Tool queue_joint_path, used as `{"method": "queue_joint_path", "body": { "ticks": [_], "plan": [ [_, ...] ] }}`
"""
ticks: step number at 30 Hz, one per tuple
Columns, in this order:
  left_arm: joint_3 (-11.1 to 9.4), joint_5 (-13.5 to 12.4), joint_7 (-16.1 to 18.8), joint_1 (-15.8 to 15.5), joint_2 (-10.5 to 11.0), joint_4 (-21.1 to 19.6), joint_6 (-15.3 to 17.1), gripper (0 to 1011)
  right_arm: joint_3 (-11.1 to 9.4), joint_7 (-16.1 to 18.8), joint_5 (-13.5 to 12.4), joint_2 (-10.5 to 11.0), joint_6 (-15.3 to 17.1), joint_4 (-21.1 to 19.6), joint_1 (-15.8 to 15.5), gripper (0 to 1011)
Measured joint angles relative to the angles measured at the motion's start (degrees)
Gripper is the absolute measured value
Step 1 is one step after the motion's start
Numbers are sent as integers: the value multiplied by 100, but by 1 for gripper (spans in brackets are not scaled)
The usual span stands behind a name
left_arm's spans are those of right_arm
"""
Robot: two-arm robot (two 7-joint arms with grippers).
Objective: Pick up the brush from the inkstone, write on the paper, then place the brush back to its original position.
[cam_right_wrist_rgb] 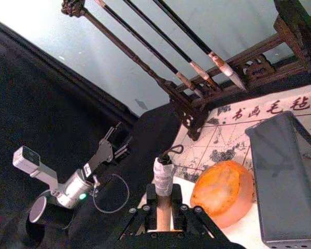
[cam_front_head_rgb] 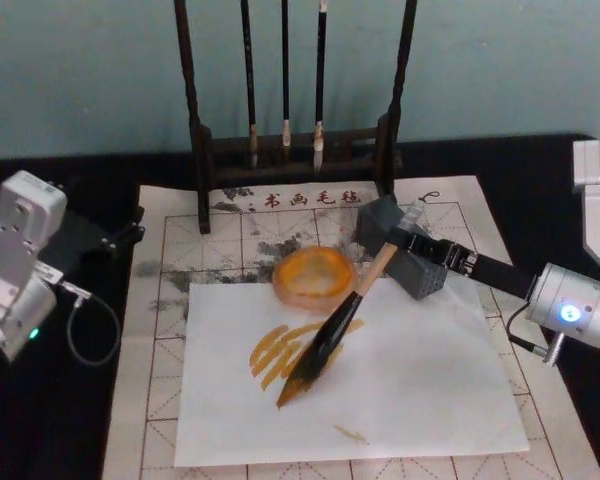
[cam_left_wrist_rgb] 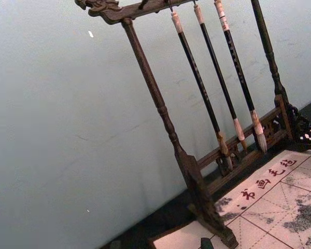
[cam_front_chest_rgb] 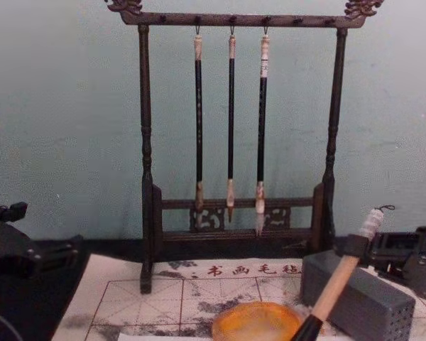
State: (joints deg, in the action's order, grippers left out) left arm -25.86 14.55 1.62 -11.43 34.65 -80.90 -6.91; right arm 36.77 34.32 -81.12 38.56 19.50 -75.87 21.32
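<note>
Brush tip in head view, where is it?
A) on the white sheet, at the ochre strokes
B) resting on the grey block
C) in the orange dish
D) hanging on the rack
A: the brush, gripped at its handle by the right tool, slants down so its bristle tip touches the white sheet at the near end of the ochre strokes.

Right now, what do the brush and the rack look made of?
The brush: pale matte handle, probably wood or bamboo; black lower shaft; dark bushy bristles, seemingly hair. The rack: dark turned posts with carved ends, likely stained wood.
</note>
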Motion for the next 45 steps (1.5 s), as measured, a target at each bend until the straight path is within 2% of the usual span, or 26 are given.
{"method": "queue_joint_path", "body": {
  "ticks": [24,45],
  "plan": [
    [0,0,0,0,0,0,0,1001,95,-40,54,21,-188,11,34,174],
    [0,0,0,0,0,0,0,1001,-24,-114,12,-7,-260,124,58,174]
  ]
}}
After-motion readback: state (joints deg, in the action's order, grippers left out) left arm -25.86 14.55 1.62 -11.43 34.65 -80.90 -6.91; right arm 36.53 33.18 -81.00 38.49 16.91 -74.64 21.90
